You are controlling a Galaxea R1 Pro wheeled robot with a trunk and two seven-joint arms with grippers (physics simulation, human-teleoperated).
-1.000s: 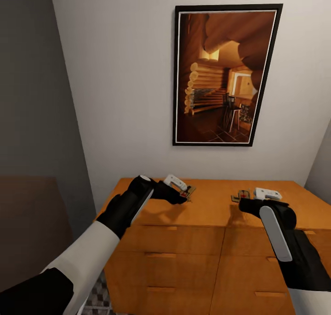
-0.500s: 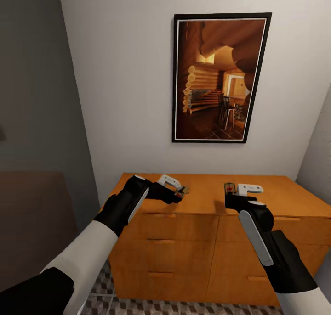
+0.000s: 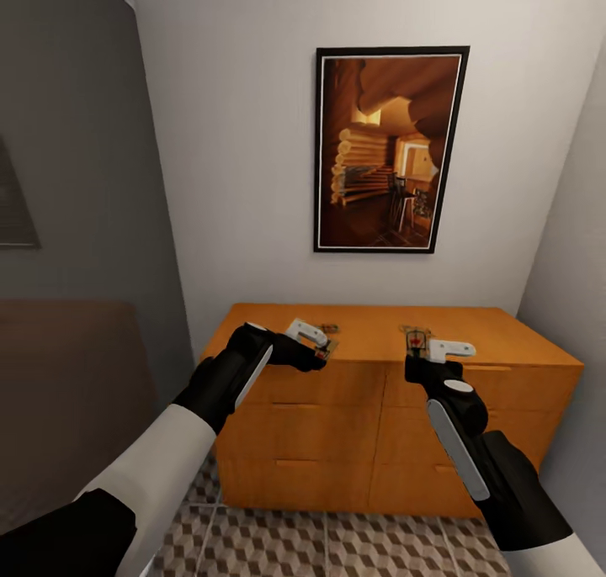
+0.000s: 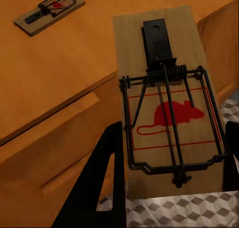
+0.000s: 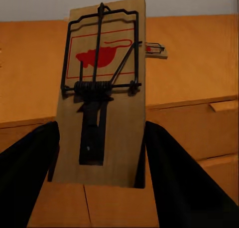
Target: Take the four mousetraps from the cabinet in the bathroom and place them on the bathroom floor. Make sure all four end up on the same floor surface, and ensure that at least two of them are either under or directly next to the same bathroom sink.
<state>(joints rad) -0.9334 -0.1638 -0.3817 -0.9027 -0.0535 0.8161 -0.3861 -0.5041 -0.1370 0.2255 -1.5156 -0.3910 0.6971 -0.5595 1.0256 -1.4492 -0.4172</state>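
Note:
The orange-brown cabinet stands against the white wall, its drawers closed. My left gripper is shut on a tan mousetrap, held level in front of the cabinet's top edge with a black finger on each side. My right gripper is shut on a second mousetrap, held upright just before the cabinet front. A third mousetrap lies flat on the cabinet top; it is also the small mousetrap seen from the left wrist. The cube-patterned floor spreads below.
A framed picture hangs above the cabinet. A grey wall and a dark brown surface are at the left. Another wall closes in at the right of the cabinet.
The whole view has drawn back from the cabinet, so more of its front and the floor shows. Both grippers, each still holding its trap, have come off the top to its front edge.

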